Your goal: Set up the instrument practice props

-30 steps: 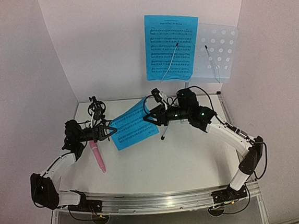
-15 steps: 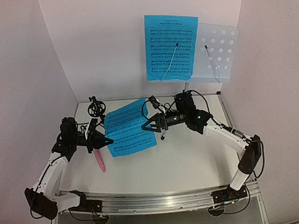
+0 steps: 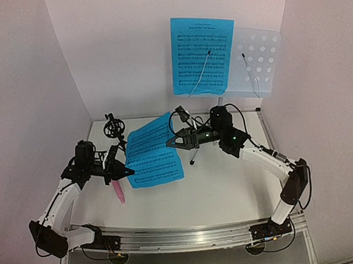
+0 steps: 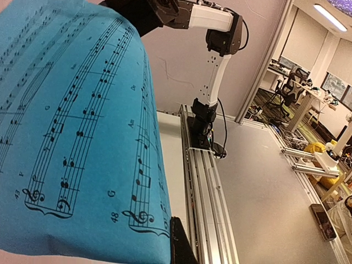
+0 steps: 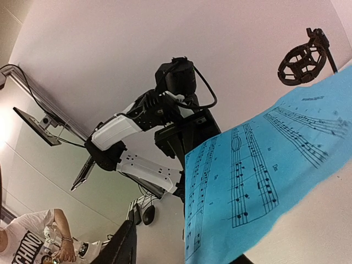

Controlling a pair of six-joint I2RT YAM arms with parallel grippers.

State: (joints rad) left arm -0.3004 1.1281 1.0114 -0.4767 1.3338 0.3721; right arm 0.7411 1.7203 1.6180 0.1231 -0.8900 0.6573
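L jaws: shut tight on the left edge of the loose blue sheet-music page [image 3: 151,156]. R jaws: part open, w/ the page's right edge in the gap between them. I can't see them pinch it. So this page is up in the air between the 2 arms, tilted, over the worktop [image 3: 224,183]. It is in front of the stand & lower than it.

Near the L jaws, the pink stick mic [image 3: 118,191] lies flat on the worktop, just under the page's low left corner. The small black mic holder [image 3: 112,128] stands at the back left, just behind the page. Nothing is in its ring.

At the back, the pale blue music stand [image 3: 260,60] w/ holes is up. The other blue page [image 3: 202,55] sits on its left half, w/ a thin wire arm across it. The right half is bare.

Done, I think: stand up, pg 1 on.

Left to do, I think: pg 2 must go up on the bare right half & under its wire. Then the mic must go in the holder. So approx. half way, maybe a bit less.
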